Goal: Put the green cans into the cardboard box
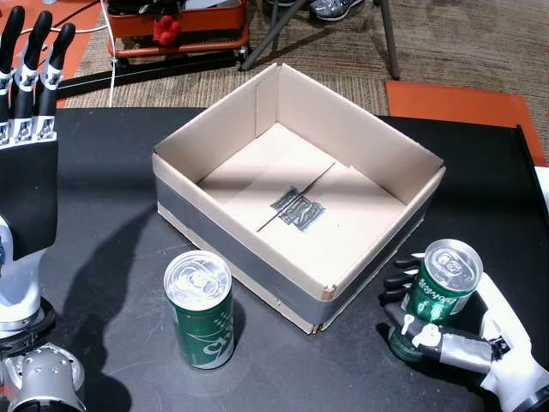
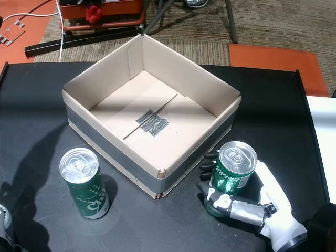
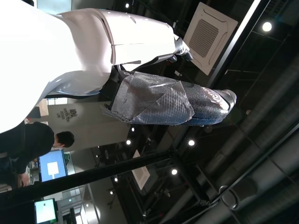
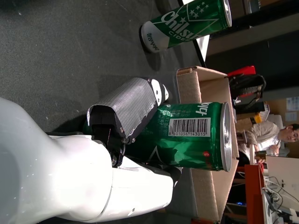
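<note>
Wrapping my right hand [image 1: 467, 339] around the near-right green can [image 1: 436, 296] mid-body; it looks light, slick, easily dented. My left hand [image 1: 30, 69] is raised, fingers spread, holding nothing.

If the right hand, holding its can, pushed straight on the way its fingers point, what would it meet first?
Probably the box: the right hand wraps the can beside the near corner, fingers pointing at the taped wall. Depth is hard to judge.
</note>
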Robot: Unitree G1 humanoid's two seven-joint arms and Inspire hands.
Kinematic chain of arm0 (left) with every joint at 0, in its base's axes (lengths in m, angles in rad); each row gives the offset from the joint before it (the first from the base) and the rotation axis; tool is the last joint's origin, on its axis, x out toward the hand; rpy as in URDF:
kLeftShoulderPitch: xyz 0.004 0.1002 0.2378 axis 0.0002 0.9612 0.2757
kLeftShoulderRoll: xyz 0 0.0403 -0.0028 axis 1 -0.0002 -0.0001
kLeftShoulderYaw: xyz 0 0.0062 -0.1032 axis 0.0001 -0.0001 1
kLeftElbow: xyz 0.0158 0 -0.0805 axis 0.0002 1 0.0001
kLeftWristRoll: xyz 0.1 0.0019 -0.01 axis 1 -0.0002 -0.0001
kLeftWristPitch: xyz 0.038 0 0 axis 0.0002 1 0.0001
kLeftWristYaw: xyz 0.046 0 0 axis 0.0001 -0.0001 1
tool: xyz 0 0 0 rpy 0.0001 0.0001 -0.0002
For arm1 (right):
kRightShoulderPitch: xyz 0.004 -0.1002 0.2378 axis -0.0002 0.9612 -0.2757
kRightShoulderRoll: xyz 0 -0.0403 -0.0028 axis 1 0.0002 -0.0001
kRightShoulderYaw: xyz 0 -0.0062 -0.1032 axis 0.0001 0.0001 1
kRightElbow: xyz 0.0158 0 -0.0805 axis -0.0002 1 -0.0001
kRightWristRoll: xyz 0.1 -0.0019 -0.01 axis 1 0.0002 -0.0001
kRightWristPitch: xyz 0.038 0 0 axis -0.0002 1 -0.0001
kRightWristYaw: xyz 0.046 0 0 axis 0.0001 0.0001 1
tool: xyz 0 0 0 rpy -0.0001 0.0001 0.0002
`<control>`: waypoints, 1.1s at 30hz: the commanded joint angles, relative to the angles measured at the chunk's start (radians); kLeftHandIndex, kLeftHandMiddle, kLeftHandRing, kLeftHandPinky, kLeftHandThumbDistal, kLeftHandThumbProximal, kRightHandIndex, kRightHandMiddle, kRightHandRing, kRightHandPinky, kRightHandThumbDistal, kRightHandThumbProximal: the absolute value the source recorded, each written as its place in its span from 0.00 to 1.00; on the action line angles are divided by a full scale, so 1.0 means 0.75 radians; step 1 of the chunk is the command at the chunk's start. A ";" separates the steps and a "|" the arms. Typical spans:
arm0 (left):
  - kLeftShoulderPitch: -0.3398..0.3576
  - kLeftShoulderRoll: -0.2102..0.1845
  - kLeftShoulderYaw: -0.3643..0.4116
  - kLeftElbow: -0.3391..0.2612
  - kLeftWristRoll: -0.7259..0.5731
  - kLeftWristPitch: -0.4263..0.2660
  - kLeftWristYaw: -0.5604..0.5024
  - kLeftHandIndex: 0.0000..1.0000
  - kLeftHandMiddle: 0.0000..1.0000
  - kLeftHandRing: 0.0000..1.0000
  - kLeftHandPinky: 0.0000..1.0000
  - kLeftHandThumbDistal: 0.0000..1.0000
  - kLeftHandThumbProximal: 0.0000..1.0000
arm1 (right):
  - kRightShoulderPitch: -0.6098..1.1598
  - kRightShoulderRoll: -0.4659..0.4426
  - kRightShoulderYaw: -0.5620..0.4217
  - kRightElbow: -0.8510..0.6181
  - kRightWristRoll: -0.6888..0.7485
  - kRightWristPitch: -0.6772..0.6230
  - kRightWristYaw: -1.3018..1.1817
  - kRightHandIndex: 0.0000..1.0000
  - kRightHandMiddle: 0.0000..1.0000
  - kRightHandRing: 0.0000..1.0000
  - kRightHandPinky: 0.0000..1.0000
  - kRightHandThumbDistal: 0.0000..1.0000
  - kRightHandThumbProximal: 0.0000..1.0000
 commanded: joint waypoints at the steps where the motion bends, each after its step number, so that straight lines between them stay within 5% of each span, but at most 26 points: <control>1: 0.007 0.001 -0.001 -0.014 -0.003 0.012 -0.003 1.00 1.00 1.00 1.00 0.62 0.86 | -0.011 0.011 -0.014 0.009 0.011 0.012 0.005 0.55 0.54 0.56 0.59 0.73 0.00; 14: 0.014 -0.005 -0.006 -0.028 0.007 0.007 0.018 1.00 1.00 1.00 1.00 0.61 0.85 | -0.013 0.035 -0.048 0.004 0.008 0.025 -0.051 0.27 0.34 0.38 0.39 0.59 0.00; 33: 0.002 -0.004 -0.007 0.002 0.011 0.008 0.010 1.00 1.00 1.00 1.00 0.62 0.85 | -0.019 0.019 -0.034 -0.039 -0.018 -0.038 -0.081 0.28 0.34 0.38 0.36 0.58 0.00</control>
